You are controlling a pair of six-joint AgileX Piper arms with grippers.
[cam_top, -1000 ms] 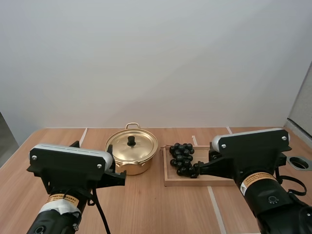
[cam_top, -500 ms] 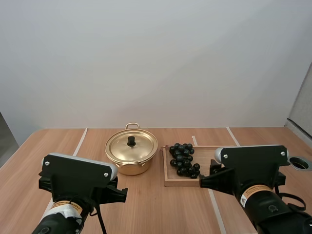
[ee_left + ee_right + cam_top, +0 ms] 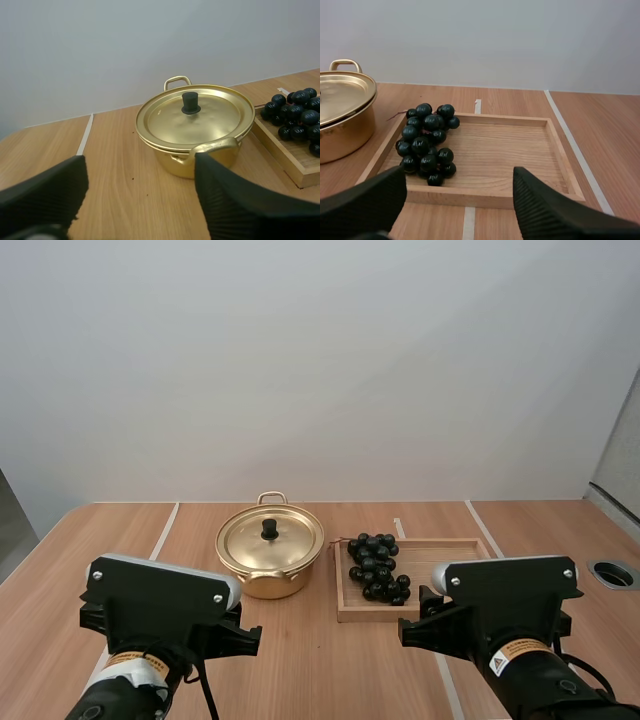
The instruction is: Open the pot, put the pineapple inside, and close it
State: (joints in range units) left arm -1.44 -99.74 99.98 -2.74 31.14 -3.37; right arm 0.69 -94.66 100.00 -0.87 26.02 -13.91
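Observation:
A golden pot [image 3: 268, 575] stands at mid-table with its lid [image 3: 285, 540] on, a black knob [image 3: 269, 529] at the lid's centre. A bunch of dark grapes [image 3: 375, 565] lies at the left end of a wooden tray [image 3: 445, 552], just right of the pot. No pineapple is on the table. My left gripper [image 3: 137, 165] is open, short of the pot [image 3: 200, 160] and pointing at it, with nothing between its fingers. My right gripper [image 3: 456, 174] is open too, in front of the tray's near rim [image 3: 485, 196], facing the grapes [image 3: 427, 145].
My left arm [image 3: 160, 605] and right arm [image 3: 505, 610] rise at the table's near edge. A round hole with a metal rim [image 3: 613, 573] sits at the table's right edge. Bare wood lies between the arms and the pot.
Both arms have drawn back toward the near edge and sunk lower. The right arm has also shifted a little left, uncovering more of the tray. Pot and grapes stay put.

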